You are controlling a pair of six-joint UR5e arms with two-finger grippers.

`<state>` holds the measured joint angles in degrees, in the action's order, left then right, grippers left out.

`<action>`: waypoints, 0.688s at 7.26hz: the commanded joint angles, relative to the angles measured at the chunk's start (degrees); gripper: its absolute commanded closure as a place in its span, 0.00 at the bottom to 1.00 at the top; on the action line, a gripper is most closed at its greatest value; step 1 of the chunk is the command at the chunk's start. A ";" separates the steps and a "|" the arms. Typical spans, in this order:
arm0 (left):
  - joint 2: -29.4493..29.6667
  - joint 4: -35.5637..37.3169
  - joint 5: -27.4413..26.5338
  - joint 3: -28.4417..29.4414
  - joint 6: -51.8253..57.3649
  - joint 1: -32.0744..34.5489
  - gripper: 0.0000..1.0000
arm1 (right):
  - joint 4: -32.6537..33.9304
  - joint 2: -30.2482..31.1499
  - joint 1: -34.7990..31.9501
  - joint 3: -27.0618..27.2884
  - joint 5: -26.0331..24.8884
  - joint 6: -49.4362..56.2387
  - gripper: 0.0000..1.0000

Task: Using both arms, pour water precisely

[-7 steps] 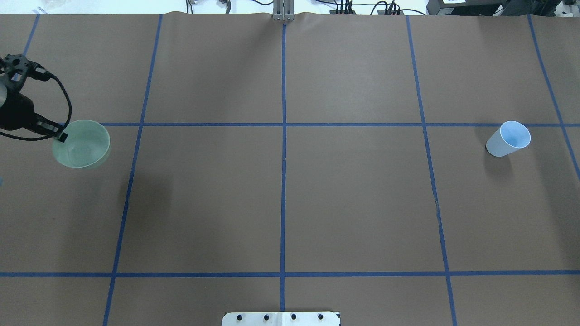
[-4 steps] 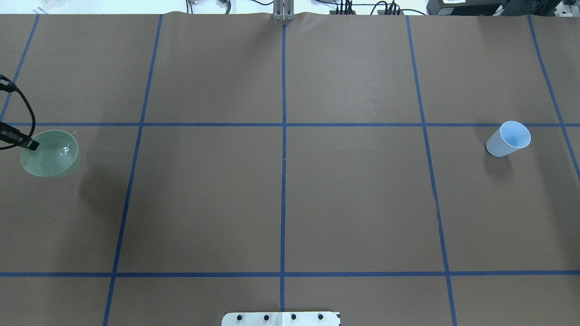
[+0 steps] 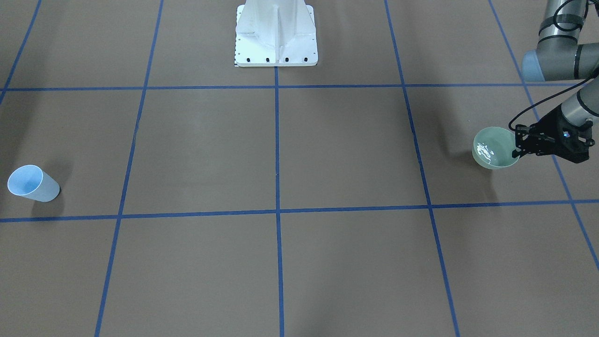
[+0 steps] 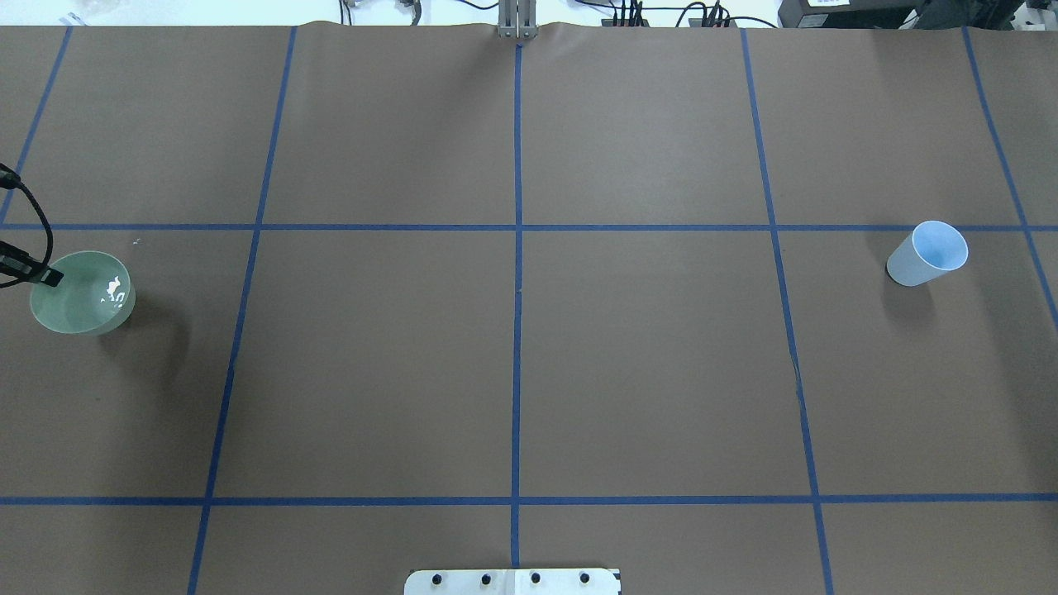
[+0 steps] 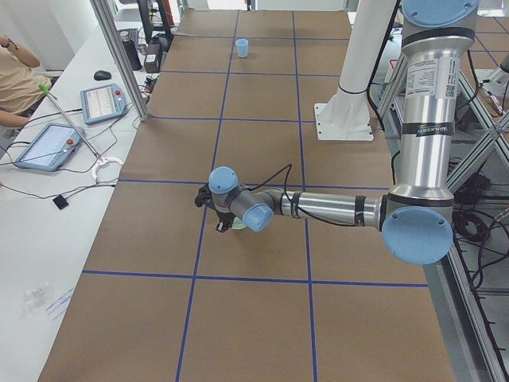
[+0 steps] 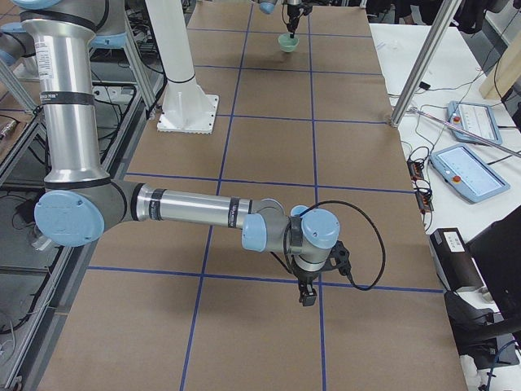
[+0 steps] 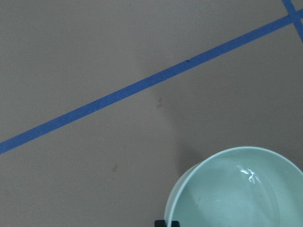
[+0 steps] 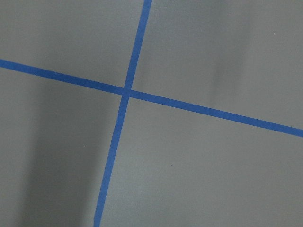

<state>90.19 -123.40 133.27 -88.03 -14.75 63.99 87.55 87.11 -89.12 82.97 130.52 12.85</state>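
My left gripper (image 4: 45, 277) is shut on the near-left rim of the mint-green bowl (image 4: 83, 292), low over the table at its far left. The front view shows the gripper (image 3: 518, 150) on the bowl (image 3: 496, 147). The water (image 4: 116, 291) shows as white glints inside the bowl, also in the front view (image 3: 484, 150) and the left wrist view (image 7: 248, 174). The pale blue cup (image 4: 926, 254) stands apart at the far right. My right gripper (image 6: 307, 293) shows only in the exterior right view, pointing down over bare table; it is open.
The white pedestal (image 3: 276, 32) stands at the robot's side of the table. The brown table cover (image 4: 512, 355) has a grid of blue tape lines. Tablets and cables lie on the side benches (image 5: 56, 135).
My left gripper has carried the bowl further left and down towards the table. The bowl looks smaller and its shadow is closer. The water now shows bright glints. The cup has not moved.
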 commanded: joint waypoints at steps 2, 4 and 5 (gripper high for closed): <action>0.16 -4.20 -0.03 3.46 -0.45 -0.10 0.86 | -0.01 0.52 0.00 0.09 0.00 0.07 0.01; 0.16 -4.31 -0.03 3.39 -0.46 -0.10 0.26 | -0.01 1.13 -0.09 0.70 0.00 0.16 0.01; 0.16 -4.31 -0.03 2.69 -0.55 -0.10 0.03 | -0.01 1.13 0.00 0.70 0.00 0.16 0.01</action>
<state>90.35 -127.59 133.24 -84.84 -15.23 63.90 87.54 88.09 -89.18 83.55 130.52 12.98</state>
